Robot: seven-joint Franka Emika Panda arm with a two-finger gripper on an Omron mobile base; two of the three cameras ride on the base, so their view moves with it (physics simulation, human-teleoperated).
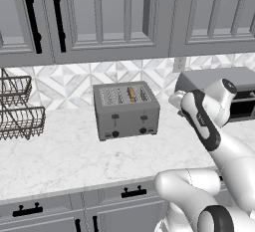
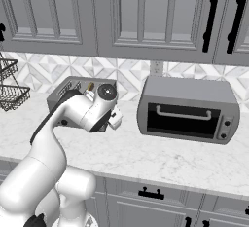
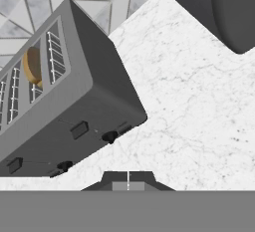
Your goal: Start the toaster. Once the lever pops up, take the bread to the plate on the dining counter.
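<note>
Matte-grey toaster on marble bench, back against tiled wall, between wire baskets and oven box. Boxy, four top slots with wire guides, two dark front levers and small knobs below. Bread in third slot from left, golden-brown, thin edge-on, top poking just above slot. Hand shut, holding nothing, hovering off toaster's front right corner, above bare bench, not touching.

Level toaster on marble counter, bread in slot, shut gripper
</note>
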